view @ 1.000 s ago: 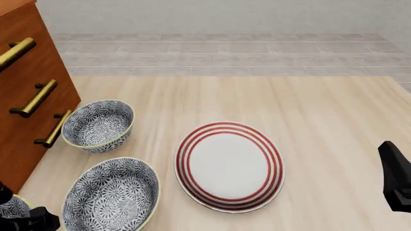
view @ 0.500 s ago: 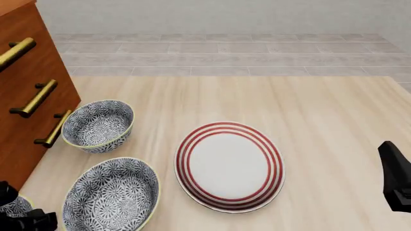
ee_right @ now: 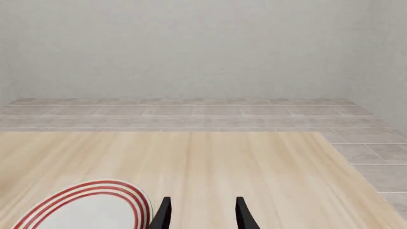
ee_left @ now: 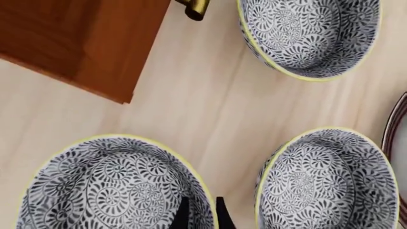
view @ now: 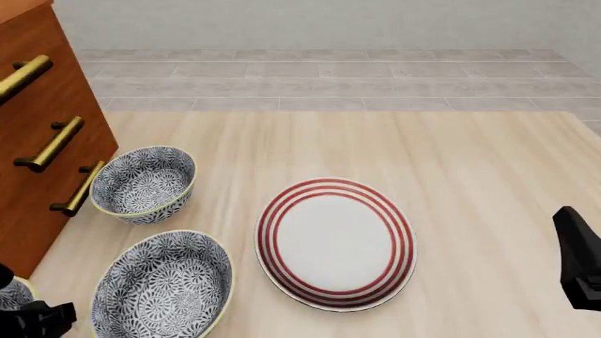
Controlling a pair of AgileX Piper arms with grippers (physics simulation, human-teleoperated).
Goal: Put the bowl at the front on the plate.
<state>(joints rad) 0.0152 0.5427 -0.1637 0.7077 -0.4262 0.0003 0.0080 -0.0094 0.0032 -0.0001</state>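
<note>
We are viewing a light wood table (view: 469, 162) with three blue-and-white floral bowls, a plate and a wooden drawer cabinet (view: 38, 127) at its left side.

The bowl (ee_left: 114, 186) named in the task is held just above the near left corner of the table; in the front view only a sliver of it (view: 13, 294) is showing at the lower left edge. A second floral bowl (view: 162, 285) is sitting just beside it, toward the plate, and a third floral bowl (view: 143, 183) is sitting farther back, close to the cabinet's brass handles (view: 52, 144).

The plate (view: 336, 243), white with red rings, is lying flat near the table centre, to the right of the second bowl and apart from it.

The left gripper (ee_left: 200, 214) is positioned at the right-hand rim of the task bowl. In the left wrist view its two dark fingers (ee_left: 182, 215) are straddling the yellow-green rim, one inside the bowl and one outside, with only a narrow gap between them; we are reading this as a clamp on the rim.

The right gripper (ee_right: 202, 212) is hanging at the right side of the table, clear of every object, with its fingers spread apart. The edge of the plate (ee_right: 95, 205) is showing beside it in the right wrist view.
</note>
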